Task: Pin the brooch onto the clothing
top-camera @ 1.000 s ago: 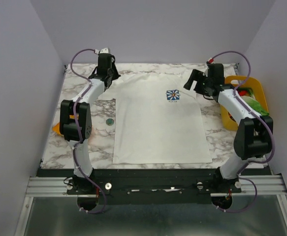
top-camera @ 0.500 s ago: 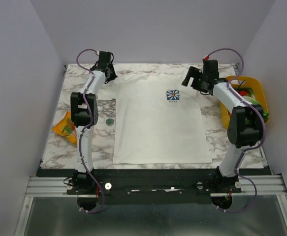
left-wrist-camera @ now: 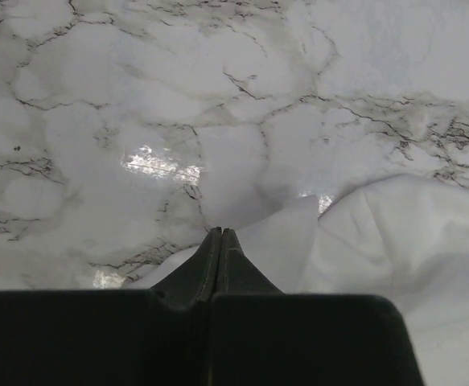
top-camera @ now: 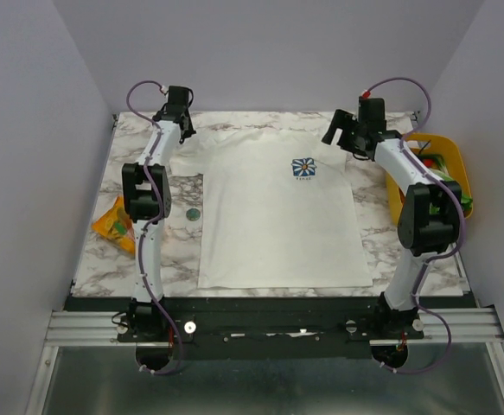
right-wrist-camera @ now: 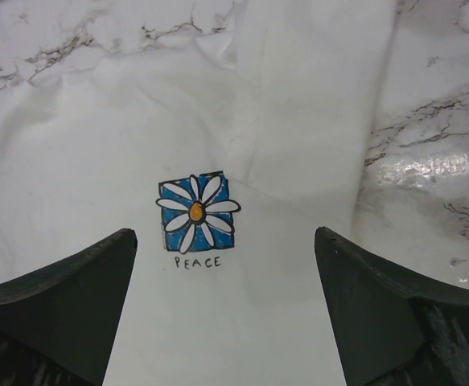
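Table [top-camera: 105, 251] is carrying everything. T-shirt [top-camera: 277, 225] is lying flat on it, collar at the far side, hem toward the arm bases.

Left arm [top-camera: 152, 164] is reaching to the far left of the flower print [top-camera: 303, 168], over the shirt's left sleeve. Its jaws are sitting pressed together, tips just at the sleeve edge in the left wrist view. No cloth is showing between them, so I'm not calling it a grip on the shirt.

Right arm [top-camera: 407, 173] is hanging just right of the print, with its jaws standing wide apart and empty. In the right wrist view they are framing the print, which is lying between them and a little ahead.

Yellow bin [top-camera: 455, 156] is sitting well right of the print, off the shirt. Orange packet [top-camera: 113, 223] is lying far left of the print, near the table's left edge.

Brooch [top-camera: 193, 213] is lying on bare marble, left of the print and nearer the bases, just beside the shirt's left edge and not on the cloth.

Key relation: the brooch is sitting on the left arm's side, back toward the bases from the left jaws, and well apart from the right jaws. It's a round disc, so there's no long axis to line up with. I'm judging the left arm the nearer one, needing to open before picking. Not pinned yet.
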You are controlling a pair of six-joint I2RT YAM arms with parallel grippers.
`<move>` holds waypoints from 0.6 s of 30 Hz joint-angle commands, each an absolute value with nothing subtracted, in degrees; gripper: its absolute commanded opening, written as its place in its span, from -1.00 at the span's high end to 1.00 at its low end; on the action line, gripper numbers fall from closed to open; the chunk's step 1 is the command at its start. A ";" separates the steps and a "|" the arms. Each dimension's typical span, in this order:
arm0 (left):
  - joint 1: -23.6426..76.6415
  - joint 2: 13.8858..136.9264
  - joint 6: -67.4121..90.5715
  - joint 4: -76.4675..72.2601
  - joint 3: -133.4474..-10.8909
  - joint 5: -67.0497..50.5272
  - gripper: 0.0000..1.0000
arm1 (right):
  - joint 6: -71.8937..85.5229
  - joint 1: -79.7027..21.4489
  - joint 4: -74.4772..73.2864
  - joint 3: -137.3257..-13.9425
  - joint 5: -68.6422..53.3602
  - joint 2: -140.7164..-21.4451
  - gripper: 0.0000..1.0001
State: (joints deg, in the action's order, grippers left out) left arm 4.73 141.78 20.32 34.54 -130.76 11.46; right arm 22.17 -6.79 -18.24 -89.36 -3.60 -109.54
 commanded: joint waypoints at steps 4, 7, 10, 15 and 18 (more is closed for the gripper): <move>5.71 130.61 18.90 22.69 -116.38 5.89 1.00 | 21.97 -6.24 -20.39 -91.23 -3.34 -111.62 -1.00; 7.64 129.38 18.20 22.15 -115.14 4.57 1.00 | 21.89 -6.15 -20.48 -90.97 -3.60 -111.62 -1.00; 9.05 129.29 18.11 21.54 -114.87 4.75 1.00 | 21.88 -6.15 -20.48 -90.97 -3.87 -111.62 -1.00; 10.55 133.49 16.96 24.42 -119.33 4.83 1.00 | 21.53 -6.15 -20.57 -91.05 -3.78 -111.97 -1.00; 10.72 137.00 16.44 28.29 -123.55 5.80 1.00 | 21.53 -6.24 -20.57 -91.14 -3.69 -112.15 -1.00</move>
